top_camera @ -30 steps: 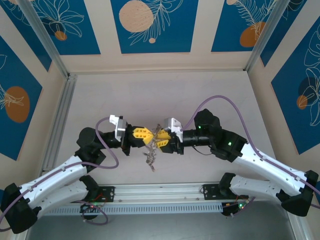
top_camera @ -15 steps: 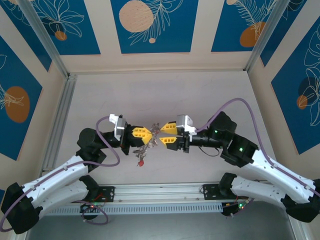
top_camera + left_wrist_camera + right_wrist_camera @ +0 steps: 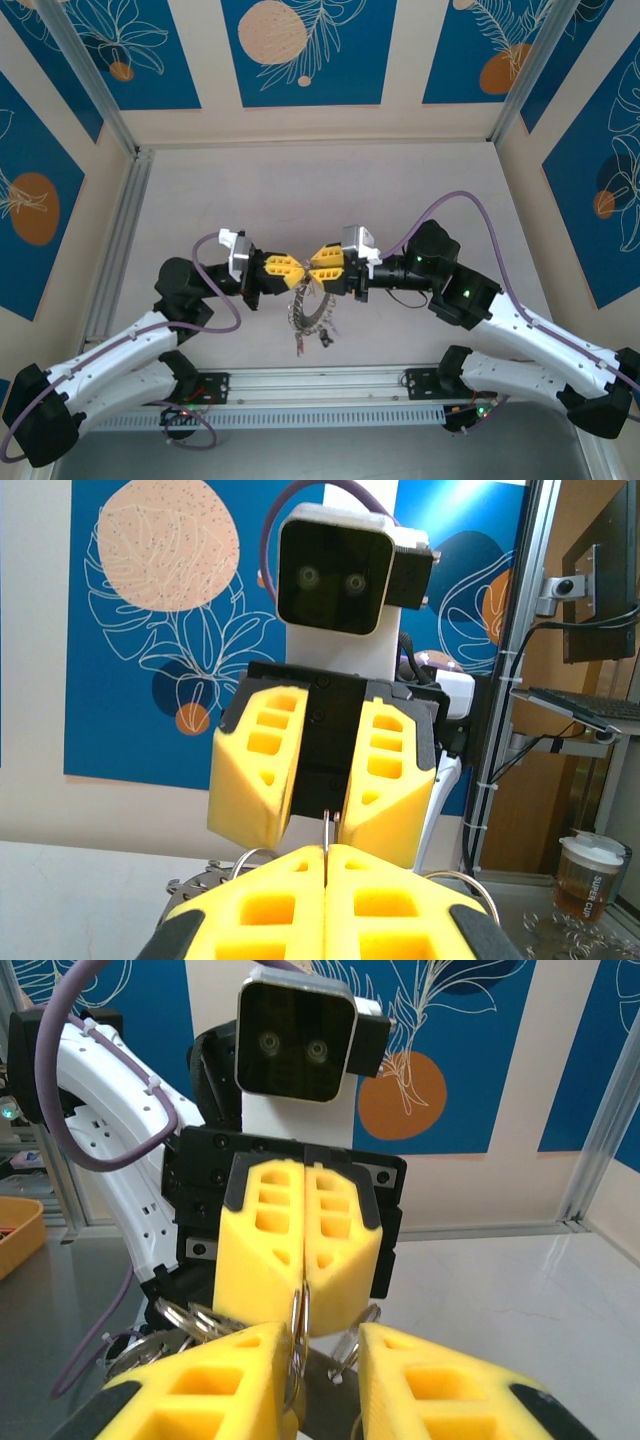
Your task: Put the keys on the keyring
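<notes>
Both left gripper (image 3: 296, 269) and right gripper (image 3: 314, 271) meet again.
Right, jaws parted, has come back; left clamps the dangling keyring (image 3: 306, 312).

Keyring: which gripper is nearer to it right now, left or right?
Left. The left gripper is shut on the top rim of the keyring, which hangs below it. The right gripper faces it, open, fingers either side of the same rim; contact there is unclear.

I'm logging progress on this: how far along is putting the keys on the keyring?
Done: the keyring is lifted, clamped in the left gripper. In hand: the right gripper stands open at the ring's rim. Left: threading keys; too small to tell whether any key is on.
</notes>
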Action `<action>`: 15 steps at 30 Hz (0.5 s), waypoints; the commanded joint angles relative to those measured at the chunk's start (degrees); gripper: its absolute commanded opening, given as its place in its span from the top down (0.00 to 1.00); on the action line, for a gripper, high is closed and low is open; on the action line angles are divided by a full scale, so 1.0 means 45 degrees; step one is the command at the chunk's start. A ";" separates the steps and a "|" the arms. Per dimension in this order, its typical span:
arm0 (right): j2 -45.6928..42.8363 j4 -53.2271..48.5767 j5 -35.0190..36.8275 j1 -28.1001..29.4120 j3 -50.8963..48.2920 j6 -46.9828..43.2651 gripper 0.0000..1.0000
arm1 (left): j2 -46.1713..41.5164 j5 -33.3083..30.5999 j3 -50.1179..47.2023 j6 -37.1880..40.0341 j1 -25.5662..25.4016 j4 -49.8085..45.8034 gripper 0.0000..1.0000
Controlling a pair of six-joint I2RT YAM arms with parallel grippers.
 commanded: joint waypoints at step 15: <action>0.0840 -0.2683 0.1561 0.0144 0.1377 -0.0808 1.00 | -0.1089 -0.0774 0.1438 0.3487 0.0175 -0.6313 1.00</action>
